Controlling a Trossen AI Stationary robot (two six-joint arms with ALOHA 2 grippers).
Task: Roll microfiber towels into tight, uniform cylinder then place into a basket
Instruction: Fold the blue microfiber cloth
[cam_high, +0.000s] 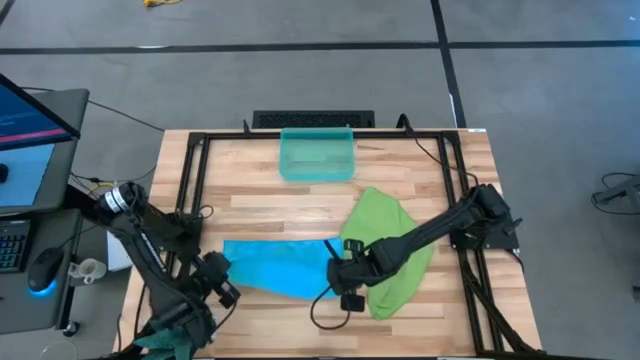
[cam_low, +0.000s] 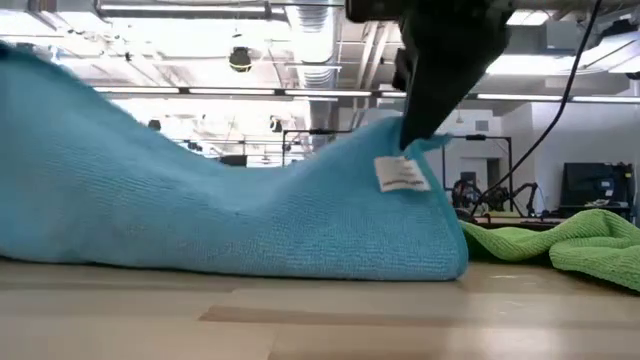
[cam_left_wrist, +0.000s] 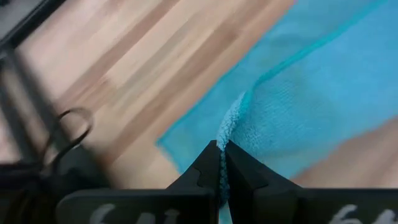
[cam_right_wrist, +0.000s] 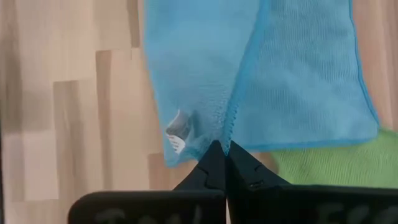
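Blue towel (cam_high: 275, 266) sagged soft and light; left gripper (cam_left_wrist: 221, 163) and right gripper (cam_right_wrist: 221, 151) fingers each pinched an edge, the sensible hold.

Table centre: bare wooden plank tabletop (cam_high: 260, 205) between the see-through teal-green plastic basket (cam_high: 317, 155) and the cloths; open passage.
Near edge: spread sky-blue microfiber towel (cam_high: 275, 265) spans the middle, pinched at either end by the left gripper (cam_high: 226, 290) and right gripper (cam_high: 340, 272).
Right half: crumpled lime green microfiber towel (cam_high: 388, 245) under the right arm; passage blocked.
Perimeter: black metal frame rails (cam_high: 190, 175) along the sides.
Basket interior: apparently unobstructed; hard to confirm.
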